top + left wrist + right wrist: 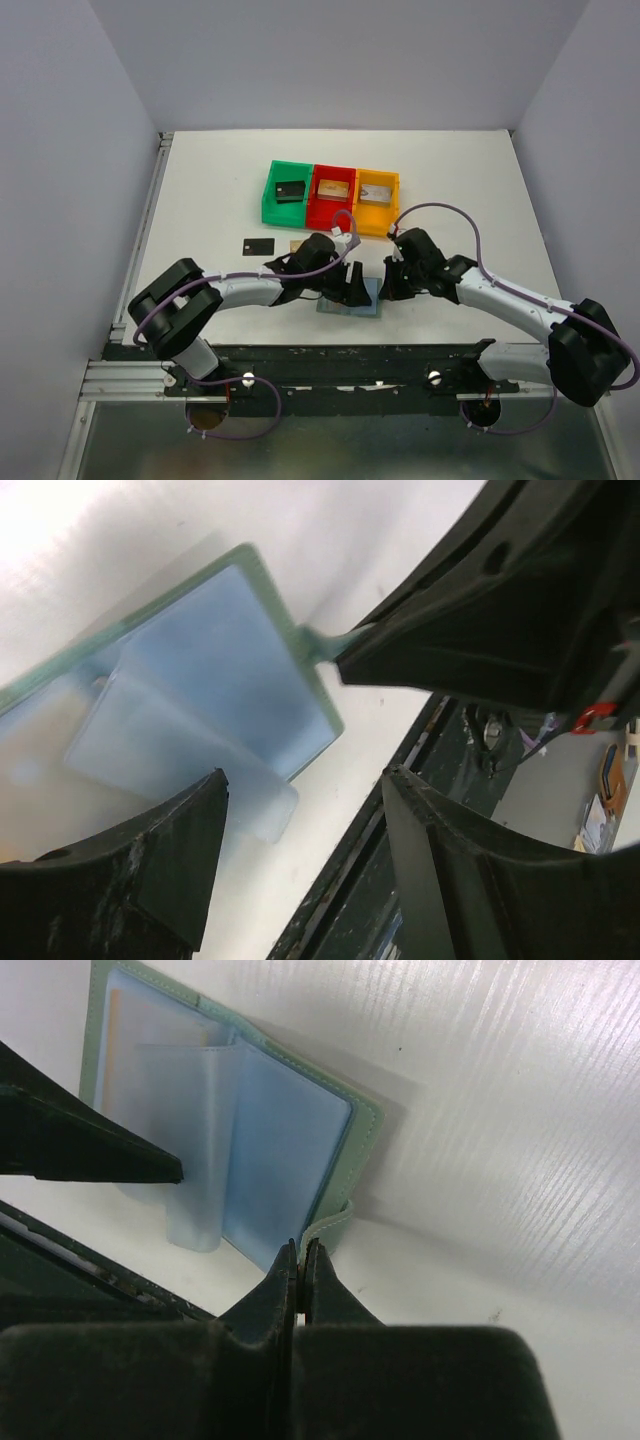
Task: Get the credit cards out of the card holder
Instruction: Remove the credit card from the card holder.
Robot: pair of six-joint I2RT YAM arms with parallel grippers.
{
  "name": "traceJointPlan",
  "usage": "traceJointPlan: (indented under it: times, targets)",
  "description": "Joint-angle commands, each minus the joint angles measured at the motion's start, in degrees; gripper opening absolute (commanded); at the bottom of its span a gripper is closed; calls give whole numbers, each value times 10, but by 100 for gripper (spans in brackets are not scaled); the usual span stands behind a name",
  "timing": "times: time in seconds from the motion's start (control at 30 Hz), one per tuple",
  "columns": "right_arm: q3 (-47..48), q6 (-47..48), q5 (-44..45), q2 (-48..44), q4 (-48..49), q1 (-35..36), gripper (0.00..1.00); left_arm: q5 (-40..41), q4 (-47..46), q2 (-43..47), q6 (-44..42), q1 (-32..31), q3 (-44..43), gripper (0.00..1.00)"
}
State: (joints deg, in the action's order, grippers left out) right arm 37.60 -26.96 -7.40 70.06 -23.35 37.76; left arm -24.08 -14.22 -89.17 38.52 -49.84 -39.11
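White tabletop [220, 180] boxed in by pale grey walls. A row of three plastic bins [325, 224], green, red and yellow, sits at upper centre of the top view, each with a card-like thing inside. Just left of centre a thin black card [257, 245] and a golden-tan card [297, 246] lie loose on the surface, so judge the job as part done. The flat, pale grey-green folding card holder [368, 300] lies open at centre frame between the two arms, light blue lining up. Your right gripper [300, 1260] is pinched tight on the holder's narrow green closing tab [332, 1225] at the lower right corner, probably to pin the holder down and keep it from sliding. Your left gripper [300, 880] hovers over the open face with its jaws spread wide and nothing between them, placed to reach into a pocket. A clear plastic sleeve [195, 1140] stands half-turned at the fold. A warm tint shows in the upper left pocket in the right wrist view. You cannot tell whether that is a card.
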Motion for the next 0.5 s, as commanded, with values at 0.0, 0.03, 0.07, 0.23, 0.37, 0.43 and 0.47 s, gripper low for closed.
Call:
traceJointPlan:
  times: [0.0, 0.03, 0.07, 0.23, 0.37, 0.43, 0.47]
  targets:
    - [-12, 1, 3, -5, 9, -3, 1, -42, -16, -38, -24, -20, -49, 73]
    - [-13, 1, 4, -5, 9, -3, 1, -46, -13, -46, -27, -24, -58, 73]
    - [-13, 2, 5, -5, 8, -3, 1, -48, -9, -55, -29, -26, -66, 73]
    - [-17, 4, 12, -5, 6, -3, 1, -21, 0, -37, -37, -33, -63, 72]
    - [-19, 5, 12, -4, 6, -3, 0, 60, 6, 50, -37, -32, -4, 73]
    - [-17, 7, 12, -4, 7, -3, 1, 101, 11, 93, -28, -26, 33, 75]
    - [-18, 8, 12, -4, 8, -3, 0, 119, 17, 112, -17, -20, 46, 77]
